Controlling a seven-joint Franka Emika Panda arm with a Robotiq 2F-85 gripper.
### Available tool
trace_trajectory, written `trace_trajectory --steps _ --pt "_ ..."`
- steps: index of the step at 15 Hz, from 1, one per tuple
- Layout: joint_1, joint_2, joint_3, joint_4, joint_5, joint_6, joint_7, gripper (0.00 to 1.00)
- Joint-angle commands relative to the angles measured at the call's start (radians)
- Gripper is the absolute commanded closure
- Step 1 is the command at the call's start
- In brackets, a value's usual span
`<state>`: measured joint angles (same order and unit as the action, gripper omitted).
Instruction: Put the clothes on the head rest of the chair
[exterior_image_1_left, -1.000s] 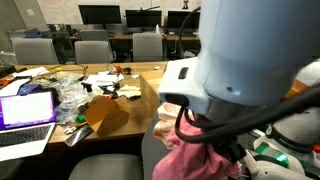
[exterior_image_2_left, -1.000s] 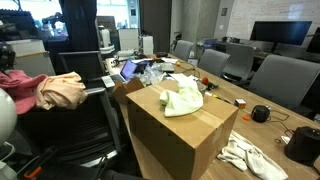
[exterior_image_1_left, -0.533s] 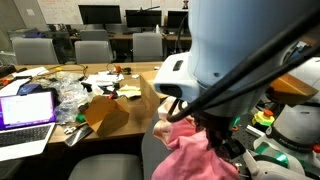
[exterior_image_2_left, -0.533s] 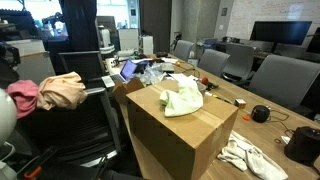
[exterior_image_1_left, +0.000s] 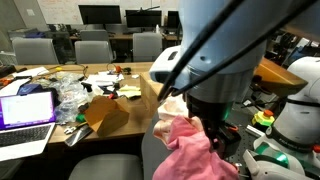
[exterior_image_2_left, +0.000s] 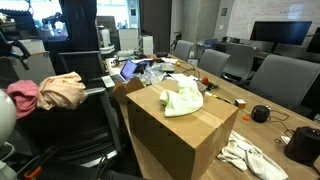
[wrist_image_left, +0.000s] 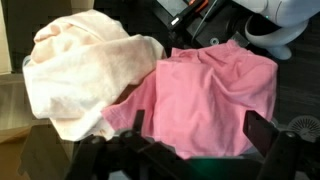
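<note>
Two pieces of clothes lie side by side over the top of the black chair (exterior_image_2_left: 85, 125): a pink cloth (wrist_image_left: 215, 90) (exterior_image_2_left: 22, 96) (exterior_image_1_left: 190, 150) and a cream-peach cloth (wrist_image_left: 80, 70) (exterior_image_2_left: 62, 90). They cover the head rest. In the wrist view my gripper (wrist_image_left: 199, 124) hangs just above the pink cloth. It is open, its two dark fingers stand wide apart at either side of the cloth, and nothing is clamped between them. The big white arm (exterior_image_1_left: 230, 40) fills much of an exterior view.
A large cardboard box (exterior_image_2_left: 175, 135) stands next to the chair with a pale green cloth (exterior_image_2_left: 183, 100) on top. A white cloth (exterior_image_2_left: 250, 158) lies on the long table (exterior_image_2_left: 262, 133). A laptop (exterior_image_1_left: 25, 108), plastic wrap and a smaller box (exterior_image_1_left: 108, 113) crowd the table.
My gripper has opened and let go of the pink cloth, which now rests on the chair top beside the cream-peach one. The arm has lifted away a little.
</note>
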<state>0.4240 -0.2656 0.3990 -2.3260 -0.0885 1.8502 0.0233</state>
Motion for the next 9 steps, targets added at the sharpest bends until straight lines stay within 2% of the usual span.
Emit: trace_trajectory --steps 1,4,9 --pt "-0.05 -0.033 -0.045 0.032 0.009 -0.021 0.002 0.0" --pt "-0.109 -0.063 -0.105 0.049 0.011 -0.022 0.007 0.01" --pt "-0.241 -0.159 -0.246 0.039 0.025 -0.045 0.008 0.0"
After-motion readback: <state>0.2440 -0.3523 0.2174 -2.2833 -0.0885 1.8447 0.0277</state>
